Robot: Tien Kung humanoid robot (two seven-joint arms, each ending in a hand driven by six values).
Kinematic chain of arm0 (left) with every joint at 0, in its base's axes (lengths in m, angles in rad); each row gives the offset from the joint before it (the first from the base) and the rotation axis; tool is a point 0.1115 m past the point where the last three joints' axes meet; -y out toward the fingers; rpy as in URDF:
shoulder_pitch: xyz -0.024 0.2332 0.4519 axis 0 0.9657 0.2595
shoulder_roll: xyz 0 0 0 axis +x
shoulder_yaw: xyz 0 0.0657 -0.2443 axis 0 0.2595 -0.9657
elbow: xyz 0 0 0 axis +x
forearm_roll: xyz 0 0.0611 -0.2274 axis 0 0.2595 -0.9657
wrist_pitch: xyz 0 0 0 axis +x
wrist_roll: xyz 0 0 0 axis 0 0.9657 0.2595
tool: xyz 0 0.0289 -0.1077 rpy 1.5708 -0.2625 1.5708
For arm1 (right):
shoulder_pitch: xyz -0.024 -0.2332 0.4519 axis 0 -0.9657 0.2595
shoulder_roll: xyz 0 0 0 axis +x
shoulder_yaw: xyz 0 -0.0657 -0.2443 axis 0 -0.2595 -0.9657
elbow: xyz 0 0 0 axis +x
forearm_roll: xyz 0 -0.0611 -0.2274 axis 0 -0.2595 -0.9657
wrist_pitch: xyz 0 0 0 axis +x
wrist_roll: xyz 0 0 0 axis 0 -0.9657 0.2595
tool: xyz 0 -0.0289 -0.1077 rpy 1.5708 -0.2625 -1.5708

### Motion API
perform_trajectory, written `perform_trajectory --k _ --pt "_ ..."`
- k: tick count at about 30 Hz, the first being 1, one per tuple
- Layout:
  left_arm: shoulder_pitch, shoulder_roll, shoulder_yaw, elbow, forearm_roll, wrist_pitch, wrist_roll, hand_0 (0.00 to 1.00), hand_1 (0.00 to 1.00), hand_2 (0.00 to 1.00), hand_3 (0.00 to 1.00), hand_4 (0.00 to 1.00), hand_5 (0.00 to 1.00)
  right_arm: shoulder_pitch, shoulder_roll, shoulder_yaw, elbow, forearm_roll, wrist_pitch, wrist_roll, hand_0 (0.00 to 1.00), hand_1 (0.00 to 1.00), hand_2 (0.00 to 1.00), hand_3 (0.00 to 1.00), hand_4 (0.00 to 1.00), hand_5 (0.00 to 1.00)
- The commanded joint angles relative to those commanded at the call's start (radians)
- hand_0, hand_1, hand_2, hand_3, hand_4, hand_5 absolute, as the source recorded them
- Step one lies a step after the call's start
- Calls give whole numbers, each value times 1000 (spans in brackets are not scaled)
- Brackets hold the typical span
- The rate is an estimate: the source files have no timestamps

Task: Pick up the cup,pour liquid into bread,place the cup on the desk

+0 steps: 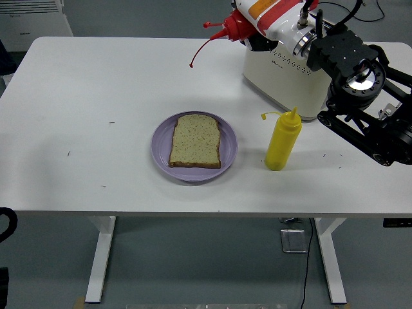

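Red squeeze bottle (235, 27) at upper centre-right of the frame, raised above the table and tipped sideways, body to the right, cap to the left. Thin red spout (201, 53) curving down and left from the cap, tip hanging above bare table, well apart from the bread. Held by the right hand (270, 16) at the top edge of the frame, white shell with orange and red bands wrapped over the bottle's body; individual fingers mostly hidden, grip closed on the bottle.

Slice of bread (196, 141) at centre of the frame, lying flat on a round lilac plate (161, 148); surface speckled, no red marks visible on it. Plate resting on the white table (90, 109), below the bottle's spout in the frame.

Yellow squeeze bottle (282, 139) standing upright just right of the plate, apart from it, nozzle cap hanging off to the left. Cream-coloured toaster (286, 77) behind the yellow bottle, at upper right, partly covered by the hand and arm.

Black right arm (360, 96) entering from the right edge, crossing over the toaster's right end. Left arm barely seen at lower-left edge.
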Motion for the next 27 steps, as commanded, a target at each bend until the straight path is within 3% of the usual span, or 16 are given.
perform_trajectory --k 5,8,11,17,27 --pt "-1 0 2 0 0 0 0 795 773 778 701 565 998 -76 8 130 48 175 -55 52 2 9 134 162 726 328" --pt "-2 0 2 0 0 0 0 795 773 778 700 567 998 -124 5 209 72 298 -38 85 2 9 134 160 732 329" --pt "-3 0 0 0 0 0 -1 795 773 778 700 567 998 -192 1 318 91 435 10 131 2 9 134 160 732 329" --pt "-4 0 0 -1 0 1 0 795 773 778 700 565 998 -296 -19 468 112 679 87 157 3 9 134 162 735 330" --pt "-3 0 3 0 0 1 1 796 772 777 700 564 998 -461 -53 612 122 1102 126 212 2 9 131 161 740 333"
